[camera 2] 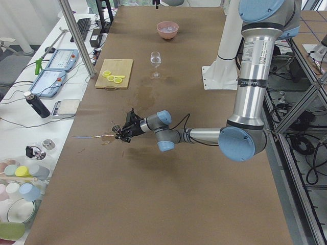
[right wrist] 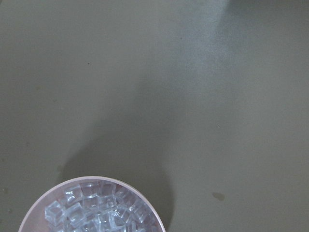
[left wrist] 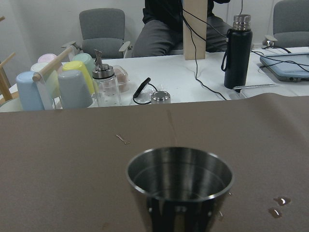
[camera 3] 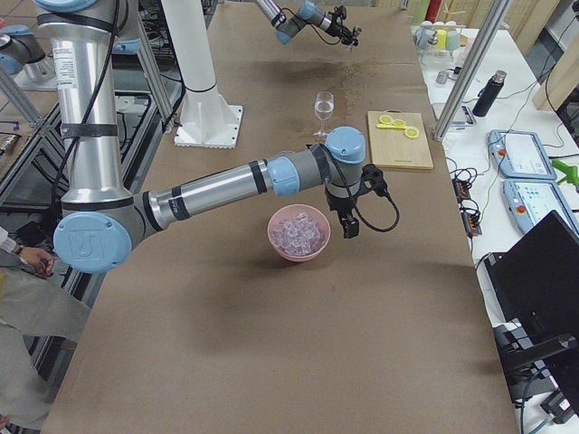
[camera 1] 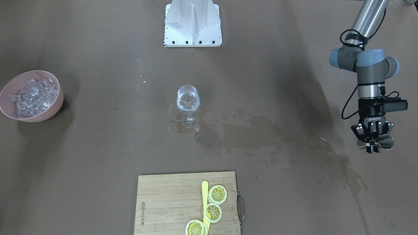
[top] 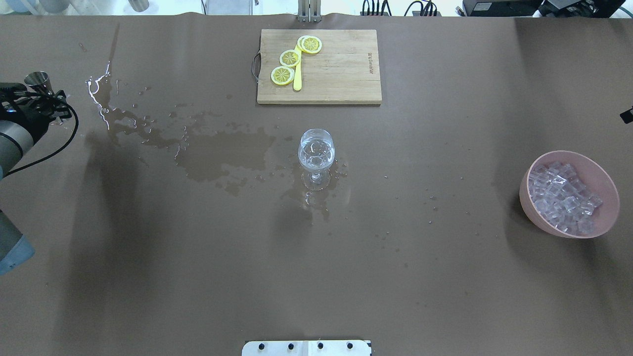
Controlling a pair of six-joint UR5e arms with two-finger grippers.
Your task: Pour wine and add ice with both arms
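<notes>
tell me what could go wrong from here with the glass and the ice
1. The glass stands in a puddle; on that wet surface a nudge might slide or tip it.
2. It already holds wine; ice dropped in could splash more out.
3. The left end effector holds a steel cup; I cannot tell if it is empty, so it might drip when moved.

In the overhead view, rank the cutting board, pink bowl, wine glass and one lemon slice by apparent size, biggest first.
1. cutting board
2. pink bowl
3. wine glass
4. lemon slice, clearly the smallest
</notes>
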